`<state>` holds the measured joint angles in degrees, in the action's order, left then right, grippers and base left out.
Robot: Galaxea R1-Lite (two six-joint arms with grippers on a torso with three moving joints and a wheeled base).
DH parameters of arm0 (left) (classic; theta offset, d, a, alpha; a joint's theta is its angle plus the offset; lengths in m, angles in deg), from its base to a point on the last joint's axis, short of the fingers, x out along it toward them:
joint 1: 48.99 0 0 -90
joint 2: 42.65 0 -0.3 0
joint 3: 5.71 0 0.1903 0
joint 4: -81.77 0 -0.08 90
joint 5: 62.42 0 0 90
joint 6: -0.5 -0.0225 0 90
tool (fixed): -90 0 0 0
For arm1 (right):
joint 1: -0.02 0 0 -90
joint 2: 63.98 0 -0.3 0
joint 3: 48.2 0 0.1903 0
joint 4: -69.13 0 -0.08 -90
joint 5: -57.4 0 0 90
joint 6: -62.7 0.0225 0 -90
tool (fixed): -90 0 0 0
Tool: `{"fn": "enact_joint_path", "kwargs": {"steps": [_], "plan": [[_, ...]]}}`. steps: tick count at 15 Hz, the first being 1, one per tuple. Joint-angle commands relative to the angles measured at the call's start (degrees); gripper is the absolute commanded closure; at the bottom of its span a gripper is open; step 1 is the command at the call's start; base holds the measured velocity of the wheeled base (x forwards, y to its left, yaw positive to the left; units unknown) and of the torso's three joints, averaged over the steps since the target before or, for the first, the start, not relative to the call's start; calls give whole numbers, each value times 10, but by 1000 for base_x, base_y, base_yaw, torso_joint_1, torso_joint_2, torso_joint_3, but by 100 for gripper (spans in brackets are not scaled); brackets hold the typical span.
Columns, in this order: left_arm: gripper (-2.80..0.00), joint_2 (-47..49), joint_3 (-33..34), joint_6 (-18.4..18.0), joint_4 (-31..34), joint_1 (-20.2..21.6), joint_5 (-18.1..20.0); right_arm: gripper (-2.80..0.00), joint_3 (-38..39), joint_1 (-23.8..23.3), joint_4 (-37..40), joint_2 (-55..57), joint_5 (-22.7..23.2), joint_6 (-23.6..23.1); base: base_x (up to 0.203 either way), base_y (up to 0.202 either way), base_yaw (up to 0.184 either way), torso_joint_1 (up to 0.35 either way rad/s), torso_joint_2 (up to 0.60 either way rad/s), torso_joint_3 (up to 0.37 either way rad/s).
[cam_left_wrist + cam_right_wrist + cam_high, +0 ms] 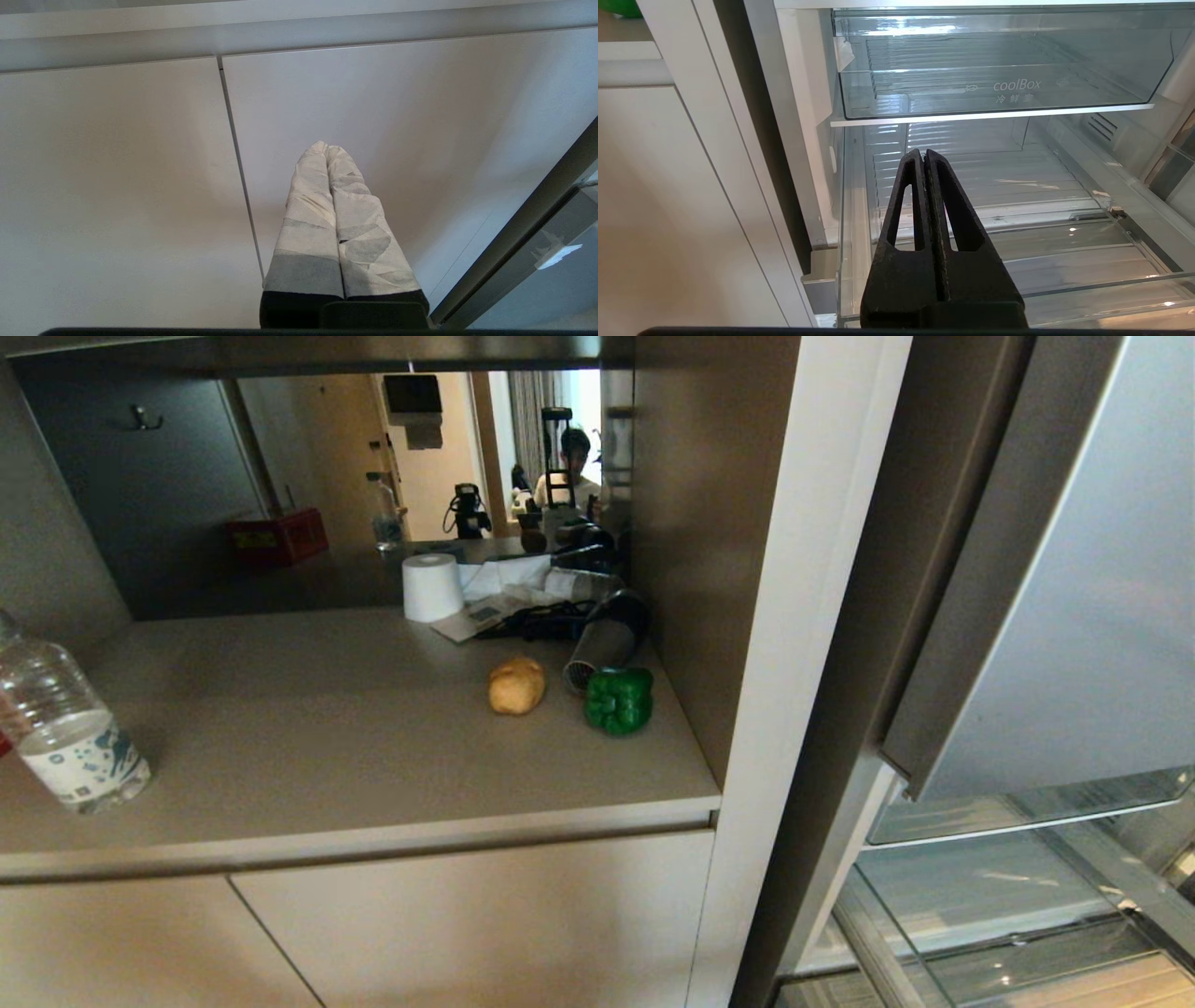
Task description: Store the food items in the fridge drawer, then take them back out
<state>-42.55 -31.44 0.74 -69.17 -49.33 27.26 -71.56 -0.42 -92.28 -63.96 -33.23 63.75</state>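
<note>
A tan-yellow potato-like lump (pixel 516 686) and a glossy green bell pepper (pixel 618 701) lie side by side on the beige counter (pixel 327 737), near its right end. To the right, low down, the fridge drawer (pixel 990 905) stands pulled out, its clear panels showing and nothing in it. My right gripper (pixel 923 153) is shut and empty, pointing into that open drawer (pixel 1064 261). My left gripper (pixel 327 147), wrapped in white tape, is shut and empty in front of the cabinet doors (pixel 117 186). Neither arm shows in the head view.
A white paper roll (pixel 431 586) and a grey-black hair dryer (pixel 605 639) sit behind the food. A water bottle (pixel 65 728) stands at the counter's left. The tall fridge door (pixel 1074 616) hangs above the drawer. A clear "coolBox" compartment (pixel 994 88) sits over the drawer.
</note>
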Motion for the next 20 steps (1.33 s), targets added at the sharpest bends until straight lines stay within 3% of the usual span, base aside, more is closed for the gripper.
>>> {"fn": "enact_joint_path", "kwargs": {"steps": [1,5,7,15,20], "plan": [[0,1,0,0,0,0,0,0,18,0,-1,-1,0,0,0,0,0,0,0,0],[0,1,0,-1,0,0,1,0,18,0,-1,-1,-1,0,0,0,0,0,0,0],[0,1,2,-42,-1,0,8,0,18,0,-1,-1,0,0,0,0,0,0,0,0],[0,1,4,-6,-9,0,2,0,18,0,-1,-1,0,0,0,0,0,0,0,0],[0,1,4,-6,-9,0,2,0,18,0,-1,-1,0,0,-185,0,1,0,4,1]]}}
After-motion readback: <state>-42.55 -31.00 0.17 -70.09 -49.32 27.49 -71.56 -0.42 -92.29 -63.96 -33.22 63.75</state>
